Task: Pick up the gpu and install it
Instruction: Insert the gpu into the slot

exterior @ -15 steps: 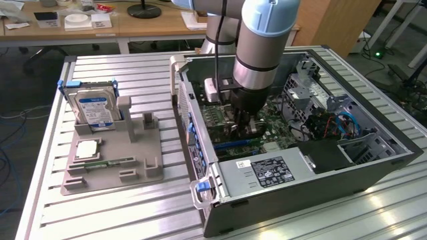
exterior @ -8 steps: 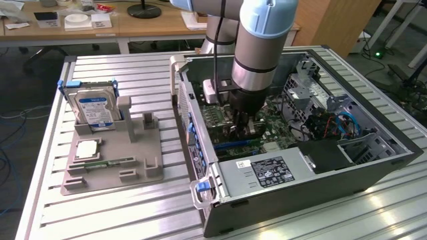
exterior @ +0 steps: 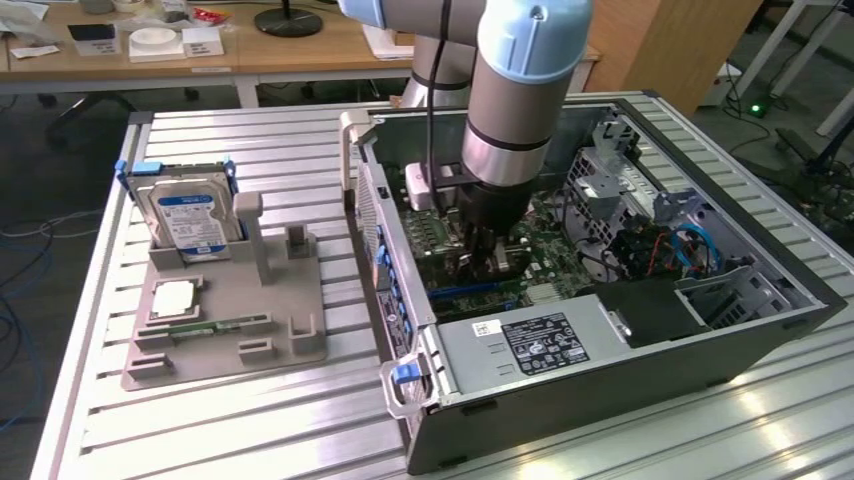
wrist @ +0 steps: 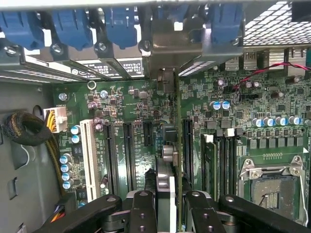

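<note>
The computer case (exterior: 601, 330) lies at the exterior view's right of the parts holder (exterior: 227, 330).

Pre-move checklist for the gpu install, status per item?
1. gpu in claw: no, fingers are opening around its edge.
2. Arm inside the open case: ok.
3. Card upright over motherboard: ok.
4. Card lined up with a slot: cannot tell.
5. Card seated fully: cannot tell.
6. Hard drive parked in the fixture, apart from the case: ok.
</note>
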### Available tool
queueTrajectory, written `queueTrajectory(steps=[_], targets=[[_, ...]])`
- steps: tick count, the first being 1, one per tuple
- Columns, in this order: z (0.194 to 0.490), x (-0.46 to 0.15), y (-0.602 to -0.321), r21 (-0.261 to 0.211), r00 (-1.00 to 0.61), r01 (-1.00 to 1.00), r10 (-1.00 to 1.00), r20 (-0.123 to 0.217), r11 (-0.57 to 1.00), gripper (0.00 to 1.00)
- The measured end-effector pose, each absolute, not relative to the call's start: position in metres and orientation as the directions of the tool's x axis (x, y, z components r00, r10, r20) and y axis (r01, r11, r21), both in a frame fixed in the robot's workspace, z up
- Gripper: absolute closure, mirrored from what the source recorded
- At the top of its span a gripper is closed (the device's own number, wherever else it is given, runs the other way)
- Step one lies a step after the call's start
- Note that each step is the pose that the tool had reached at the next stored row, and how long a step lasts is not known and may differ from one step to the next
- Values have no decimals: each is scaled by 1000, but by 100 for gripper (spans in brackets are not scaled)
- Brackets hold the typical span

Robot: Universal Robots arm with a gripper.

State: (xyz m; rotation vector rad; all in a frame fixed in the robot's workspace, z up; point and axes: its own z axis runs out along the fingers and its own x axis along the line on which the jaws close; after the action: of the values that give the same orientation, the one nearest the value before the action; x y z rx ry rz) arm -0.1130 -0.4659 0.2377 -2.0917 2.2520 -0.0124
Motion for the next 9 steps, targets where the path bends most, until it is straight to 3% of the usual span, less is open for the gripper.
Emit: queueTrajectory(steps=[9], targets=[[234, -113, -466, -52, -73, -996, -996, -44, 75, 72]])
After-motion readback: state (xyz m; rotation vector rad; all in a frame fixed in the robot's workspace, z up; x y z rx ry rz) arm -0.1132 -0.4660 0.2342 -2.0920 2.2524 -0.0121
